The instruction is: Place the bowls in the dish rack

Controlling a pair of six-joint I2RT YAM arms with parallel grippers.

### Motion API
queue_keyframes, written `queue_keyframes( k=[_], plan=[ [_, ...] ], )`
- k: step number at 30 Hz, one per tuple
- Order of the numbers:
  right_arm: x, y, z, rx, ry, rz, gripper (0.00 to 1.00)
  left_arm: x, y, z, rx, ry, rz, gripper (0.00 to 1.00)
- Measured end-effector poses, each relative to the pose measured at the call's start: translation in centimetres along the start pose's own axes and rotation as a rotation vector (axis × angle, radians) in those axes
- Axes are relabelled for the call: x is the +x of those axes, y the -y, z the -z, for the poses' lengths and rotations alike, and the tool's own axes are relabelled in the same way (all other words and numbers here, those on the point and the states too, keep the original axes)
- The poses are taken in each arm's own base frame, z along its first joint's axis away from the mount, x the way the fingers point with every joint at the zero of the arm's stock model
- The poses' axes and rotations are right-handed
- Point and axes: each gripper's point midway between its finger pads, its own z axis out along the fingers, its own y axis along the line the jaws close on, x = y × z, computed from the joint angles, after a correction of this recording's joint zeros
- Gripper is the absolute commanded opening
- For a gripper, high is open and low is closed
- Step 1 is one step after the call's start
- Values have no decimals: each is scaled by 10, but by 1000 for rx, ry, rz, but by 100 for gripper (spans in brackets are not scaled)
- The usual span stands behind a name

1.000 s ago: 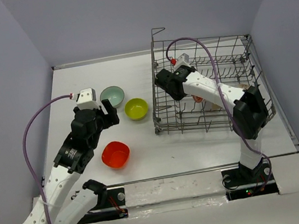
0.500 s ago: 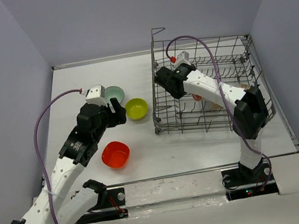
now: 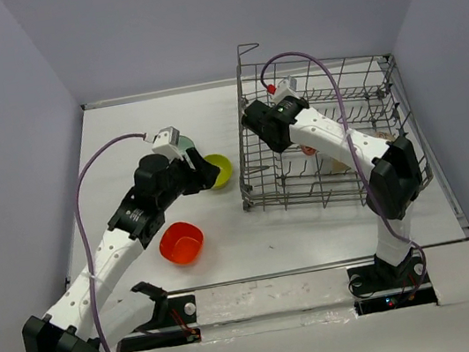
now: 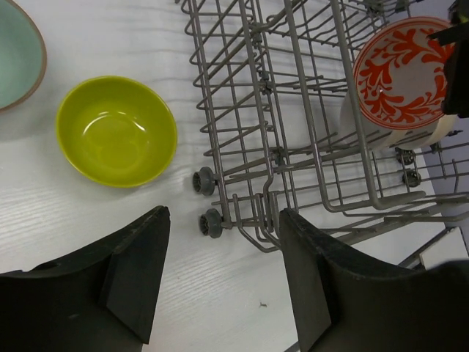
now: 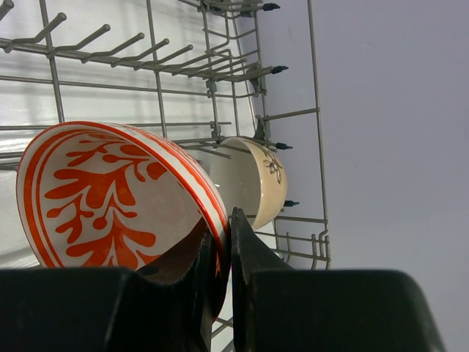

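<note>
1. The right jaws were pinched on the rim of the red-patterned bowl, holding it on edge inside the dish rack, just beside a cream bowl already standing among the tines.
2. The left jaws were spread with nothing between them. They hung over the bench near the rack's front corner, with the lime bowl just ahead and to one side.
3. The teal bowl lay beyond the lime one, and the orange-red bowl sat nearer the arm bases. All three were on the bench, outside the rack.
4. Two steps looked to be in hand at once: the right arm seating the patterned bowl, and the left lining up on the lime bowl.
5. Next, the right side probably needed the bowl settled between tines so it would stay on edge once let go. The pictures did not show whether it already rested on the wires.
6. The left side probably needed to shift over the lime bowl's rim, one finger inside and one outside, then close — the wall looked shallow and smooth, so a shallow bite could slip.
</note>
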Motion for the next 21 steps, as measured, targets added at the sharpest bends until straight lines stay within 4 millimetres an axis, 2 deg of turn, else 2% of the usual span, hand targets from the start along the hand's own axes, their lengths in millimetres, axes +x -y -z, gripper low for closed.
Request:
queue_keyframes(
  k=[4, 8, 13, 21],
  plan=[
    [-1, 5, 2, -3, 4, -13, 4, 22, 6, -13, 13, -68, 17, 69],
    [-2, 13, 5, -8, 12, -34, 4, 44, 26, -19, 47, -121, 3, 69],
    [-3, 18, 7, -11, 17, -51, 4, 58, 43, -23, 72, -141, 1, 66],
    [-3, 22, 9, -28, 17, -70, 4, 82, 44, -42, 12, -167, 5, 58]
  ],
)
